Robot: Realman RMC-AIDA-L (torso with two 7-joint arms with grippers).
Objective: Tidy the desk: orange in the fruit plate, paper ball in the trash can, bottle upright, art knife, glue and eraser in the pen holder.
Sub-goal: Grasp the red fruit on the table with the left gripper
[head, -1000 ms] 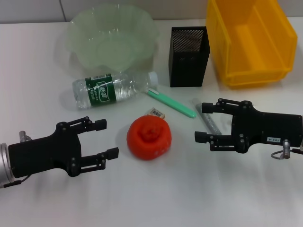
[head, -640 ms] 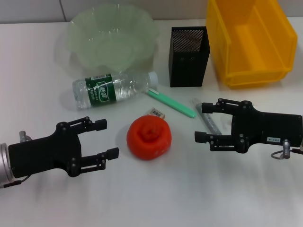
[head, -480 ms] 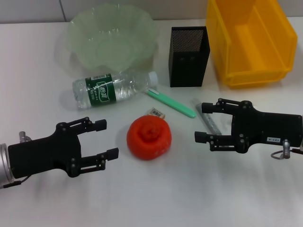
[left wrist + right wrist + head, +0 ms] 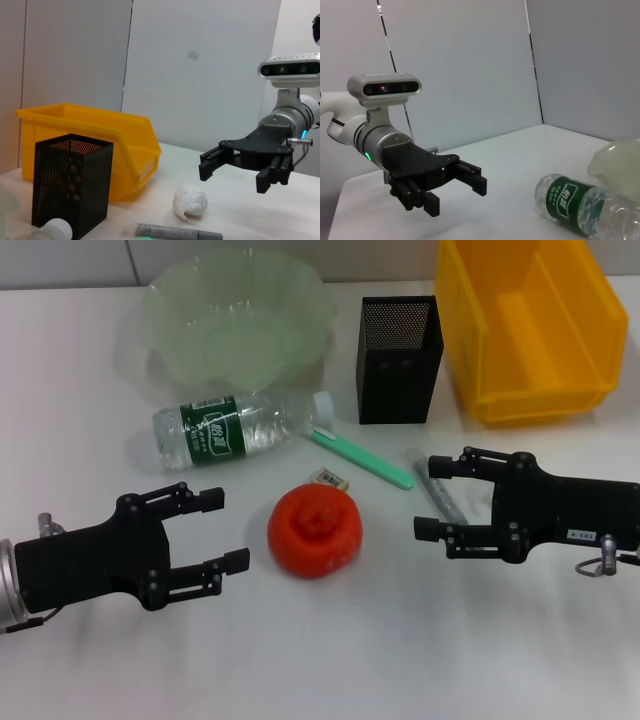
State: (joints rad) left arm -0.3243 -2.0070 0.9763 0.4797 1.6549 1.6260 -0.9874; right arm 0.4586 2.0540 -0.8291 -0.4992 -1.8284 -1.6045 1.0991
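Red-orange fruit, head view: the orange (image 4: pixel 315 531) sits on the white desk (image 4: pixel 400 660) between the two grippers, touching neither.
Left gripper, head view: the left gripper (image 4: pixel 222 530) is at 9 o'clock of the orange, fingers spread apart, holding nothing.
Right gripper, head view: the right gripper (image 4: pixel 436 497) is at 3 o'clock of the orange, fingers apart, empty.
Eraser: the eraser (image 4: pixel 331 478) lies just beside the orange at 12 o'clock.
Bottle: the bottle (image 4: pixel 240 427) lies on its side at 11 o'clock of the orange, cap toward the pen holder (image 4: pixel 398 359).
Fruit plate: the fruit plate (image 4: pixel 238 315) stands at 12 o'clock of the bottle.
Trash can: the trash can (image 4: pixel 530 325) is at 3 o'clock of the pen holder.
Green knife: the art knife (image 4: pixel 362 459) lies slanted between bottle cap and right gripper.
Grey tube: the glue (image 4: pixel 436 490) lies partly under the right gripper's fingers.
Left wrist view: the paper ball (image 4: pixel 189 201) rests on the desk near the trash can and below the open right gripper.
Right wrist view: the left gripper, fingers parted, hangs well apart from the lying bottle.
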